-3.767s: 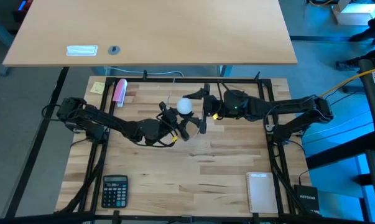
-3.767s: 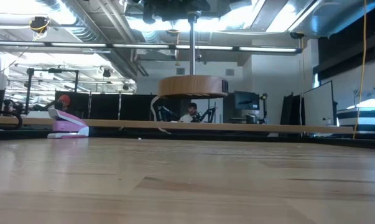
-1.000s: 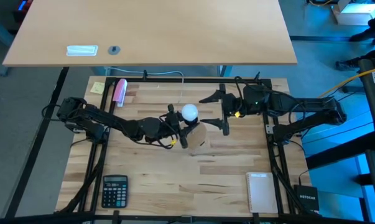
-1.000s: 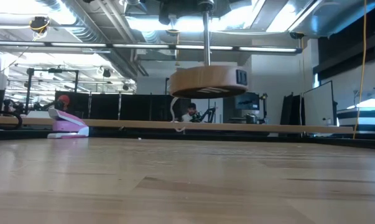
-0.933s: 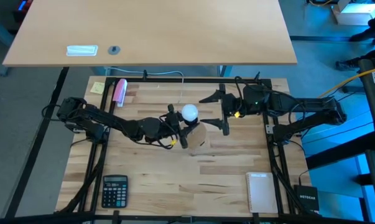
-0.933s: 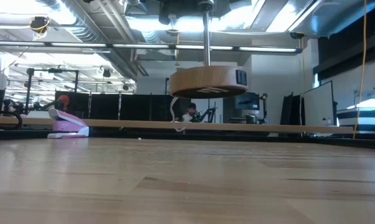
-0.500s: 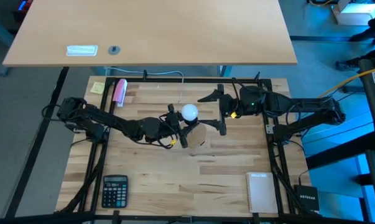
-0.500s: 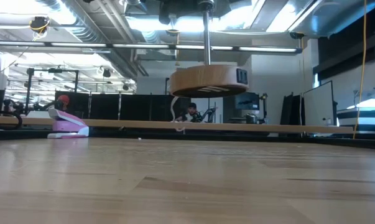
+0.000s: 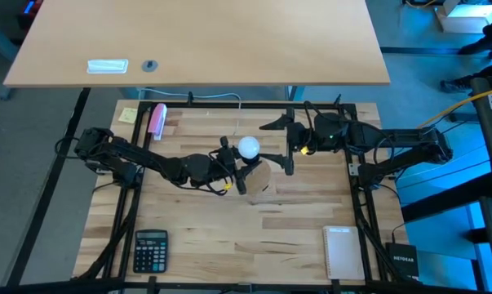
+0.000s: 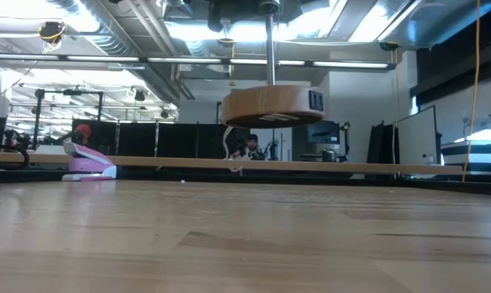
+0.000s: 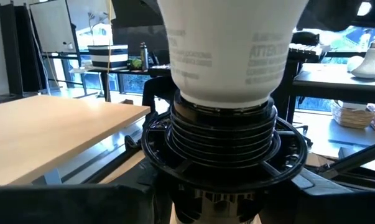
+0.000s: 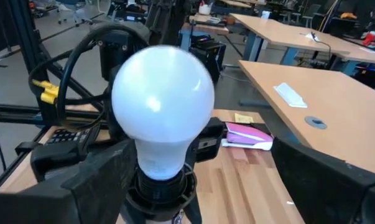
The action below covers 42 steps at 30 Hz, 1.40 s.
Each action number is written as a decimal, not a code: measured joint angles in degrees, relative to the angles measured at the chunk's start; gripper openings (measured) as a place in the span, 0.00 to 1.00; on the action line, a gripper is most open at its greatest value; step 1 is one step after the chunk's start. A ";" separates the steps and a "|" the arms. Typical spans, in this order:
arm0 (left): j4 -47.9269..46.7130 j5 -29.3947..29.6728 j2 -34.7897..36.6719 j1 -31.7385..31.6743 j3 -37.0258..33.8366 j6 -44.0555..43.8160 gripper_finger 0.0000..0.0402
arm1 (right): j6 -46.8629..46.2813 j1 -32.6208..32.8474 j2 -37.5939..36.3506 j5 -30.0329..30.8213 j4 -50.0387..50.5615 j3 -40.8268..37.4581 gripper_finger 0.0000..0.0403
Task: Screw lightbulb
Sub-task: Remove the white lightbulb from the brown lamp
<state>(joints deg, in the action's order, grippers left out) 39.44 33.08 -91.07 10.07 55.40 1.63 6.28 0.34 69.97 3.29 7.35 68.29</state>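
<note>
Two arms meet mid-bench. Calculator and white spiral notebook nearest. Left end effector grips lamp's stem just under the socket — held aloft; lightbulb seated in its black socket. Right end effector open, fingers flanking the bulb. Pink stapler farthest.

Small white frosted lightbulb cut off at the left wrist picture's edge above its printed neck, print there too blurred to read; low view's round wooden disc has its black post running out past the upper edge, arms unseen.
</note>
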 joint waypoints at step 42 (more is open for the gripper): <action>-1.36 7.85 0.09 0.46 0.02 -2.50 0.38 | -1.34 0.04 9.09 1.74 -16.70 0.02 0.67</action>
<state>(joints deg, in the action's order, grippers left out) 38.09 40.93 -90.98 10.52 55.42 -0.87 4.94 0.38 79.07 5.03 -9.35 68.31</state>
